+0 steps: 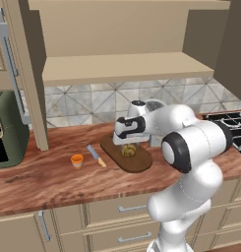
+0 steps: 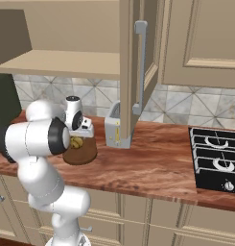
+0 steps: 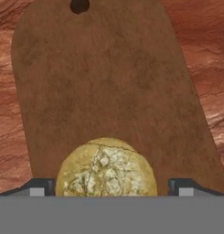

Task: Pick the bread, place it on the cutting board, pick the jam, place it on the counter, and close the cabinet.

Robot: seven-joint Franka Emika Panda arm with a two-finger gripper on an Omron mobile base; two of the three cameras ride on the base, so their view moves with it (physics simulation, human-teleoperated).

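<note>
Here the small round olive-brown, yellowish bread (image 3: 106, 168) is seen lying on the flat dark brown oval wooden cutting board (image 3: 109, 82), near the middle of it. In the hand view the two dark finger tips (image 3: 40, 187) are seen well apart, one on each side of the bread, with gaps left between tips and crust, so the hand (image 3: 109, 189) is read as spread wide and not clamped on anything. In the left base view the hand (image 1: 128, 142) is seen directly over the bread (image 1: 128, 151) on the board (image 1: 136, 160); contact cannot be told from there.

The board is laid on the long reddish-brown wood-grain worktop (image 1: 43, 179). Just left of the board a small tan-handled knife-like utensil (image 1: 96, 155) is seen on the worktop, and left of that the tiny orange cup-shaped jam jar (image 1: 76, 160) is stood upright on the worktop, apart from both.

Above, the beige-tan upper wall cabinet (image 1: 127, 66) is seen open, its inner shelf exposed; one panelled door with a long grey bar handle (image 2: 140, 67) is swung out edge-on in the right base view. A dark green appliance (image 1: 9, 130) is stood at the worktop's left end. A silver toaster-like box (image 2: 115, 129) is stood behind the door, and a black hob (image 2: 216, 158) is set in the worktop on the right.
</note>
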